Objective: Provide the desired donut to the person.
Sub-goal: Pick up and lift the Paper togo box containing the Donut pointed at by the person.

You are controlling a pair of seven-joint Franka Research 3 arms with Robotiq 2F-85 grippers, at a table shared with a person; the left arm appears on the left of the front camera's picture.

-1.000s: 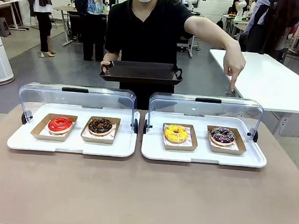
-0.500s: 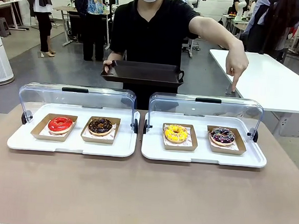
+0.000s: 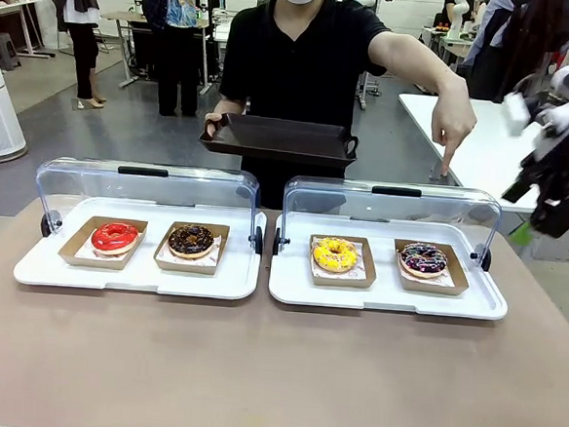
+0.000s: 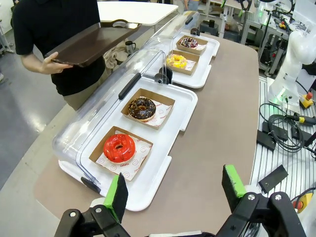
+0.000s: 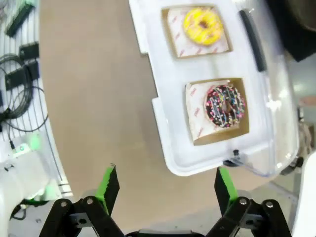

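The right gripper (image 5: 166, 183) was moving in with its green-padded jaws spread wide and empty, high up and to the right of the dark-glazed ring donut with coloured sprinkles (image 5: 225, 106), which sat just ahead of the jaws in the wrist view. I judged it was heading for that donut because that was the one asked for. The left gripper (image 4: 175, 190) was likewise wide open and holding nothing, well away from the sprinkled donut, past the red-glazed donut (image 4: 119, 147) at the row's other end.

The sprinkled donut lay on printed paper in a shallow brown cardboard tray (image 3: 456, 279), open-topped so fingers could come down on it. Beside it lay a yellow-iced donut (image 3: 334, 253), and farther along a chocolate donut (image 3: 192, 239). The clear domed plastic lid (image 3: 393, 203) behind it stood swung back, leaving it reachable. Behind that lid the person (image 3: 301, 49) pointed a finger of one hand (image 3: 454, 118) straight down at the sprinkled donut and held a black rectangular serving tray (image 3: 278, 138) with the other, seemingly to receive it.

Under the sprinkled donut was a white plastic serving tray (image 3: 386, 297) on a bare tan tabletop (image 3: 274, 369). Behind it lay a workshop room with a grey floor and a white table (image 3: 522, 162).
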